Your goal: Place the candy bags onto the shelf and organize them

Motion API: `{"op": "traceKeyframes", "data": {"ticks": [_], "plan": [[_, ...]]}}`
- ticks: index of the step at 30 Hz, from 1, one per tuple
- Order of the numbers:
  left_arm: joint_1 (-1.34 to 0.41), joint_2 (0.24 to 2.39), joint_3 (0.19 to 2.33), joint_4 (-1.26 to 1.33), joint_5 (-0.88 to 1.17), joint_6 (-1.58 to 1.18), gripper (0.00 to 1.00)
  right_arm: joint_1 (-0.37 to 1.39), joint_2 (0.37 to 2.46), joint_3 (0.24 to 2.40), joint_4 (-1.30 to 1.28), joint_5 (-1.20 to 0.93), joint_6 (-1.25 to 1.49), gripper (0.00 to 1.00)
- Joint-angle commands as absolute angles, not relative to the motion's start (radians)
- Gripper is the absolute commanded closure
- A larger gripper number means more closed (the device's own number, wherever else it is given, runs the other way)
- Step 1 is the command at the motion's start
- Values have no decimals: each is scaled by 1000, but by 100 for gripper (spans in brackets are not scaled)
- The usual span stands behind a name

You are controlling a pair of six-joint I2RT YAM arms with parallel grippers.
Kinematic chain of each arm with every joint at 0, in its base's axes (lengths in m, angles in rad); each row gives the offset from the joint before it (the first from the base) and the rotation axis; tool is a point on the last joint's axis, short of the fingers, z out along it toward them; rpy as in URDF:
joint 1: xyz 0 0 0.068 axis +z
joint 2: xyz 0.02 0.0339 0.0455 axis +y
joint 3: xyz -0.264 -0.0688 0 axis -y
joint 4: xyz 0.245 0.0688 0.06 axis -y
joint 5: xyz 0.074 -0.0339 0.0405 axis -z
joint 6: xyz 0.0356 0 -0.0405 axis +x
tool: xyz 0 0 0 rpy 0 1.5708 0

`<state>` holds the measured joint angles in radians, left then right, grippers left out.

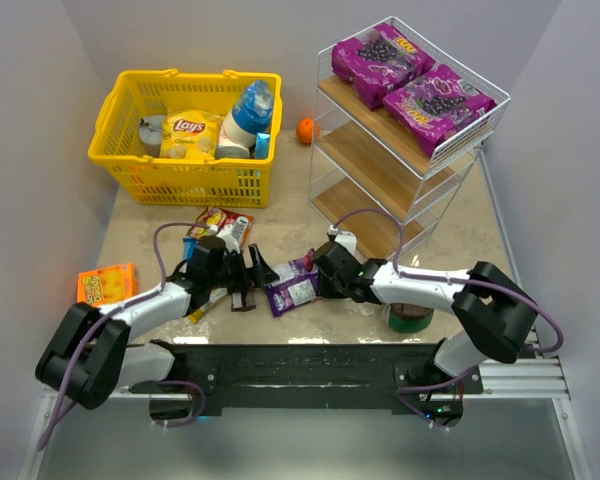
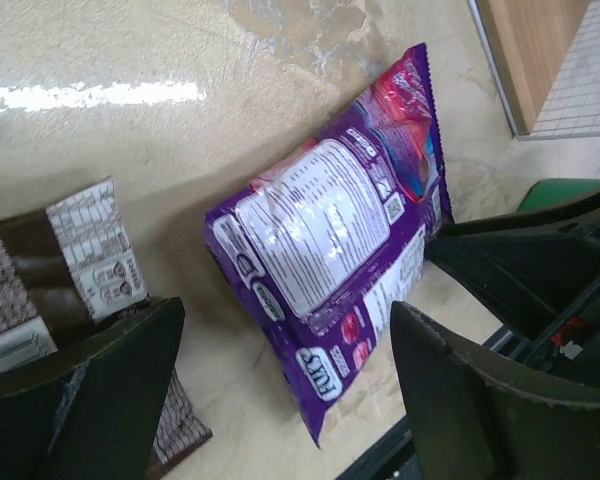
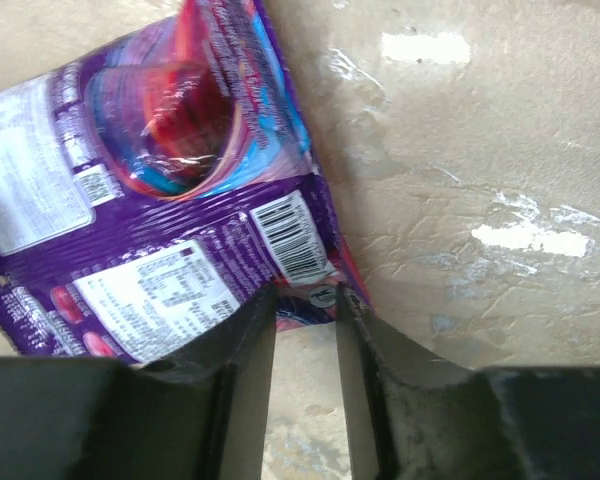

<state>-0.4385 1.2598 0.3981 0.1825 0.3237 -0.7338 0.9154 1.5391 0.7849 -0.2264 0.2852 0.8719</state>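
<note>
Purple and glossy, a small candy bag [image 1: 293, 285] lies on the pale, stone-patterned bench [image 1: 290, 205], with its back side and white printed panels turned up, and you have it between your two pincers. Your left pincer [image 2: 285, 315] is spread wide and hangs low over the bench, and the bag is just in front of its tips. Near one of its fingers lies a brown packet [image 2: 40, 270] with white print. Your right pincer [image 3: 305, 298] comes from the opposite side. Its jaws stand only a little apart and their tips are at the edge of the bag close to the barcode, but I cannot tell if they pinch this edge or only touch it. Under your right arm a green roll [image 1: 410, 320] stands on the bench. Behind your left pincer you see a heap of small packets [image 1: 220, 225], red ones among them. The white wire shelf [image 1: 370, 150] with three slanted light-wood tiers stands at the far right, and on its top tier two large purple bags [image 1: 380, 55] with dark round candies lie side by side. At the far left stands a yellow plastic basket [image 1: 190, 185] with a yellow chip bag [image 1: 190, 130] inside. A small orange ball [image 1: 305, 130] is between basket and shelf, and a flat orange box [image 1: 107, 284] lies near the left edge.
</note>
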Motion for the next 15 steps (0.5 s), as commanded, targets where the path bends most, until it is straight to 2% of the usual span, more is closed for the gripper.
{"op": "traceKeyframes", "data": {"ticks": [1,3,6,10,11,15], "plan": [[-436,1139,382,130,310,-797,12,928,1462,864,-248,342,830,54],[-436,1120,373,132,324,-819,13,928,1454,890,-259,356,815,47],[-436,1112,333,152,342,-860,13,928,1468,922,-262,379,799,46],[-437,1135,278,231,368,-925,15,927,1532,962,-244,406,779,53],[-437,1143,269,271,377,-934,16,923,1560,974,-239,410,779,57],[-437,1189,227,365,413,-962,19,905,1635,992,-210,430,799,62]]}}
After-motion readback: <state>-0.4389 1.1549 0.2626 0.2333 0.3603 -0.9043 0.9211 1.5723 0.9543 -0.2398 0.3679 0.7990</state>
